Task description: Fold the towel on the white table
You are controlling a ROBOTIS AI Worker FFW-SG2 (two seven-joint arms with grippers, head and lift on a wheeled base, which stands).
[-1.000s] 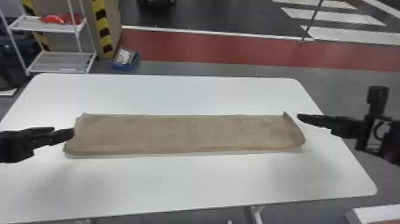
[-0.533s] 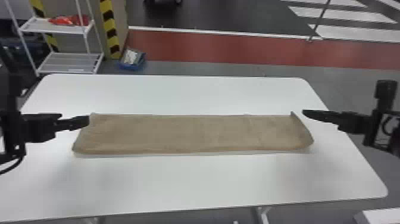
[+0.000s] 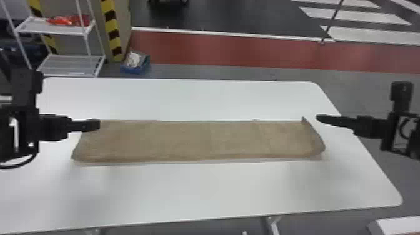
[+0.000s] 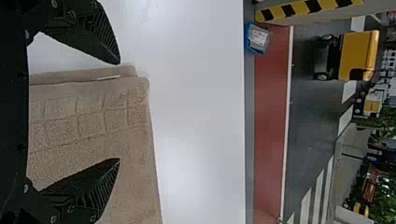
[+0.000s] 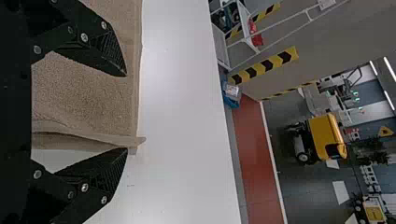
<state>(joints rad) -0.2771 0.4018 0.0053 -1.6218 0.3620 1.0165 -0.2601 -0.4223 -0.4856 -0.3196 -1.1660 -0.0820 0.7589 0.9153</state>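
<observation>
You have a white surface point(image 3: 200, 190), and the towel point(image 3: 200, 140) on it is beige-brown, with a grid of squares on one part. Above the left side of the surface, your left end effector point(image 3: 97, 124) is black; your right end effector point(image 3: 319, 118), at its right side, is black also. Behind the surface you can see a white rack point(image 3: 53, 26) with a red-orange object point(image 3: 68, 20), a corner strip point(image 3: 112, 26) striped in yellow and black, and a blue box point(image 3: 134, 69). Farther behind the surface, a red band point(image 3: 234, 51) crosses the grey floor point(image 3: 218, 69), and white stripes point(image 3: 353, 16) lie on a dark area point(image 3: 234, 15).
</observation>
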